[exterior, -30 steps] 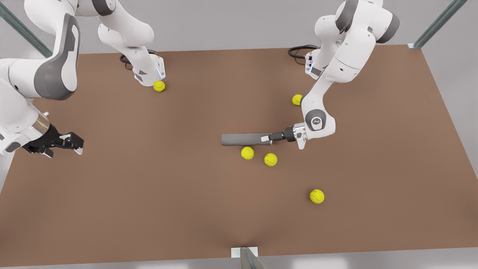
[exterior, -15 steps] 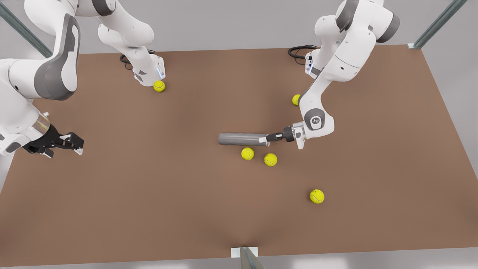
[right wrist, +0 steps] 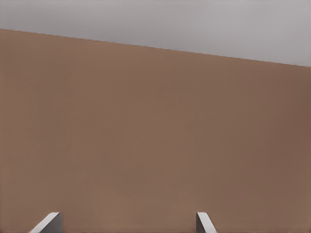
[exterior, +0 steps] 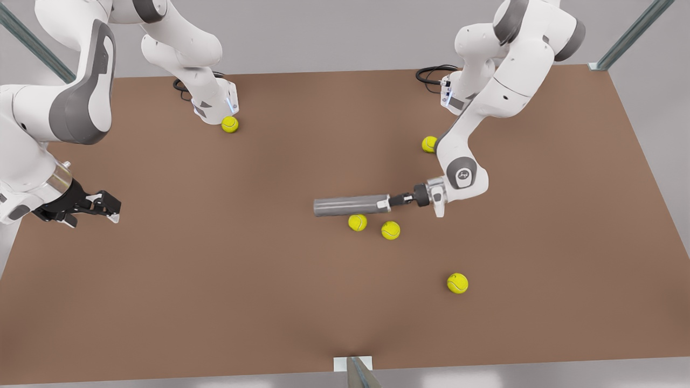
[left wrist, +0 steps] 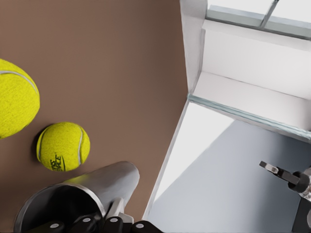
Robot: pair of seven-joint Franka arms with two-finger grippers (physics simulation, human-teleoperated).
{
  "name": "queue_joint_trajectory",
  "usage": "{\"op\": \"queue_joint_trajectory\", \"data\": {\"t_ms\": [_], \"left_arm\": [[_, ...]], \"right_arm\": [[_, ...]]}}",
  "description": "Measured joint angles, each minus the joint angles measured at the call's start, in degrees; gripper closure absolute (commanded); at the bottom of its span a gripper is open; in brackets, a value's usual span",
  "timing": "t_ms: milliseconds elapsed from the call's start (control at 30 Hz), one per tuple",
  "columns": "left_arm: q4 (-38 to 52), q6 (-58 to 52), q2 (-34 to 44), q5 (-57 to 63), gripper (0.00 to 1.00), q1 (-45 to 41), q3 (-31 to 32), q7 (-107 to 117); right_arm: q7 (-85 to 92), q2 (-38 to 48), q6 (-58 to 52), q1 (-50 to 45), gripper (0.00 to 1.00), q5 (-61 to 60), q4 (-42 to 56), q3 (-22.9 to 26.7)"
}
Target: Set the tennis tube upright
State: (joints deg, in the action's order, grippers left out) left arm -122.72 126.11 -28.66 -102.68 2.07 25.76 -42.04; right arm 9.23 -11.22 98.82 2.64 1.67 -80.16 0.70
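The plain grey hollow tennis tube [exterior: 349, 205] lay on its side, not upright. It stretched away from the left gripper [exterior: 389, 201], which held it by the end nearest its fingers. That end was open and dark inside [left wrist: 58, 208], with a shiny rim. The far end pointed toward the front view's left, tipped slightly down.

1. Brown table surface [right wrist: 146, 131] across most of the right wrist view, bare and evenly matte.
2. Plain grey backdrop [right wrist: 170, 24] beyond the table's far edge, which runs as a straight slanted line.
3. Two pale fingertips [right wrist: 48, 222] of the right gripper [right wrist: 127, 223] at the near edge, well apart, spread wide with nothing between them, above the table.
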Motion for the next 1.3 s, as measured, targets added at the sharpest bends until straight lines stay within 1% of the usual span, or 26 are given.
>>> {"op": "queue_joint_trajectory", "data": {"t_ms": [133, 200, 300, 467, 833, 1300], "left_arm": [[1.75, -1.59, 1.35, 0.51, 0.79, 2.43, 0.76, 5.84], [4.00, -1.70, 2.84, 3.27, 0.79, 3.21, 0.69, 14.88], [4.89, -1.71, 3.08, 6.45, 0.79, 3.30, 0.69, 17.30], [7.98, -1.72, 4.28, 13.18, 0.79, 3.47, 0.69, 27.79], [8.61, -2.85, 12.34, 27.20, 0.79, 5.33, 0.61, 43.35], [10.04, -3.58, 16.88, 46.97, 0.79, 6.24, 0.25, 51.76]], "right_arm": [[0.01, 0.05, 0.05, 0.00, 0.00, 0.00, 0.00, 0.00], [0.00, 0.05, 0.05, 0.00, 0.00, 0.00, 0.09, 0.00], [0.06, -0.01, 0.05, 0.00, 0.00, 0.00, 0.01, 0.00], [0.05, 0.05, -0.02, 0.00, 0.00, 0.00, 0.09, 0.00], [0.03, 0.05, -0.03, 0.00, 0.00, 0.00, 0.00, 0.00], [0.09, 0.14, -0.10, 0.00, 0.00, 0.00, 0.33, 0.00]]}}
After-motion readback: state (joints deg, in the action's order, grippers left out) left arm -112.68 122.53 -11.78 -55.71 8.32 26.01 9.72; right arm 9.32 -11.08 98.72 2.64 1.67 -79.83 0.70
